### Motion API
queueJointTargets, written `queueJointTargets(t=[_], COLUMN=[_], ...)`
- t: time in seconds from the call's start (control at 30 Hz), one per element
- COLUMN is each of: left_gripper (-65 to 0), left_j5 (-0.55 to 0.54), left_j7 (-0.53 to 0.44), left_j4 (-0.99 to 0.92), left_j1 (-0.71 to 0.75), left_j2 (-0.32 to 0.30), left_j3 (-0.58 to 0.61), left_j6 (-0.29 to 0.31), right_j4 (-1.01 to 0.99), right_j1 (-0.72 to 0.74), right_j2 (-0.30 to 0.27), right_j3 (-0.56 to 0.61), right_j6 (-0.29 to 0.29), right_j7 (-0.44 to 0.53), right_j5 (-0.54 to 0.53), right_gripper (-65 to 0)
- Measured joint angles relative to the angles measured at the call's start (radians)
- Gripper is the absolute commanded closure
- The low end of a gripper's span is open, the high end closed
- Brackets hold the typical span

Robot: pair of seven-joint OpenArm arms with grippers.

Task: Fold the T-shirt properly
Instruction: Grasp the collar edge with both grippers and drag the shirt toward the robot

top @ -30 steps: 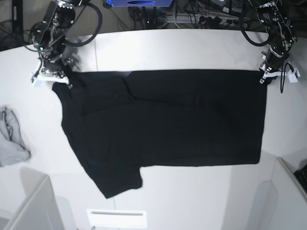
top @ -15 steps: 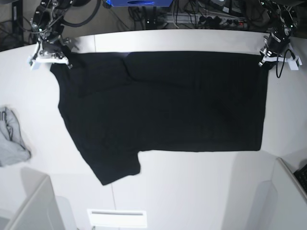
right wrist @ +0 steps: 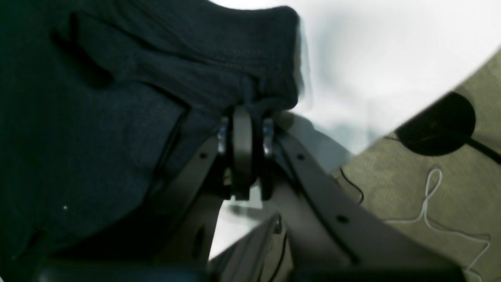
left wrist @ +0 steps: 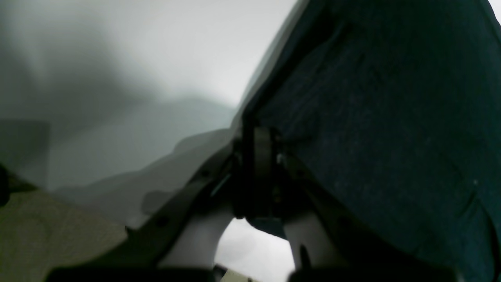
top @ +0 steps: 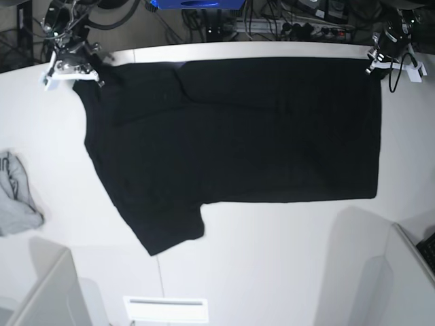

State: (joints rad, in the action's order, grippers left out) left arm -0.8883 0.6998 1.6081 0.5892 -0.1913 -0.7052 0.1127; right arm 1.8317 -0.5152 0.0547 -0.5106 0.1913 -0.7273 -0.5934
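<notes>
The T-shirt [top: 238, 136] is spread out between the two tools, its far edge held up above the white surface [top: 272, 258], with its plain black side facing up. Its far edge is reaching close to the back rim of the surface, and one short sleeve [top: 166, 227] is pointing toward the near side in the base view. No print is showing on the cloth from this side.

The left tool [top: 378, 62] is sitting at the far corner of the shirt on the right side of the base view. In the left wrist view the left tool [left wrist: 258, 156] is pressing its two fingers together, and the dark cloth [left wrist: 391, 117] is passing between them, so it is gripping the edge of the T-shirt.

The right tool [top: 87, 68] is sitting at the other far corner, on the left side of the base view. In the right wrist view the right tool [right wrist: 242, 129] is also closed, and a bunched fold of the black fabric [right wrist: 195, 58] with a stitched hem is being pinched between its fingers.

A small light grey cloth [top: 15, 197] is lying crumpled near the left edge of the surface, well apart from the T-shirt.
</notes>
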Motion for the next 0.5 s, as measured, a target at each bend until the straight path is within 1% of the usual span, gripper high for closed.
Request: queueJointTargets(t=[0.27, 0.5], left_gripper=[0.0, 0.0], left_j5=[-0.003, 0.008], left_j7=[-0.003, 0.012], left_j4=[0.003, 0.06], left_j1=[0.018, 0.025], left_j2=[0.0, 0.0], left_j3=[0.0, 0.0], left_j6=[0.001, -0.004], right_j4=[0.003, 0.008], right_j1=[-0.021, -0.048], right_j2=[0.0, -0.002], right_j3=[0.0, 0.0], right_j6=[0.0, -0.001], right_j7=[0.002, 0.009], right_j5=[-0.001, -0.004], right_gripper=[0.0, 0.0])
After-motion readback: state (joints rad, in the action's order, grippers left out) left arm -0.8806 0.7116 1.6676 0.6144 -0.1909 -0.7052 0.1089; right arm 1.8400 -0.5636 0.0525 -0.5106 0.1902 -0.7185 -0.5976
